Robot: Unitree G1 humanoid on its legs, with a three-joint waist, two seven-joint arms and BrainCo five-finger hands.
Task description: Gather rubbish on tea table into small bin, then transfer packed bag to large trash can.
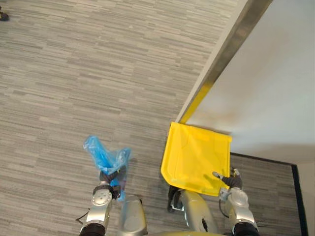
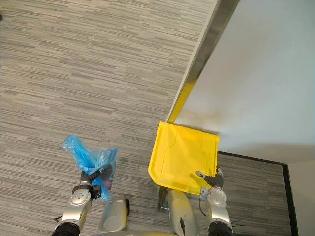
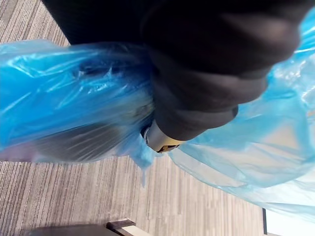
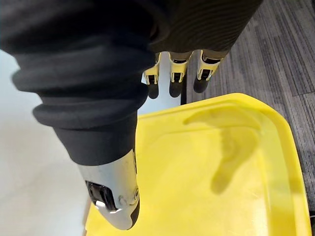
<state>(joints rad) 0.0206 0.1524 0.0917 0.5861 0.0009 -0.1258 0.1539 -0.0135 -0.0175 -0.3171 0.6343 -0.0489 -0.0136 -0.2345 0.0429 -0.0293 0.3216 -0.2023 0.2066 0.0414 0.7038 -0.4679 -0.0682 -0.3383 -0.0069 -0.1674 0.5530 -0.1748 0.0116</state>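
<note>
The blue rubbish bag is bunched in your left hand, fingers curled round its neck, left of the yellow lid. Your right hand meets the lid's near corner; I cannot tell its grip. Clear the opening fully before swinging the bag across.

The crumpled blue plastic bag hangs from the left hand over the grey striped carpet floor, left of the flat yellow plastic lid of the large trash can and apart from it. The right hand is open at the lid's near right corner. A white metal-edged surface lies behind the lid.
</note>
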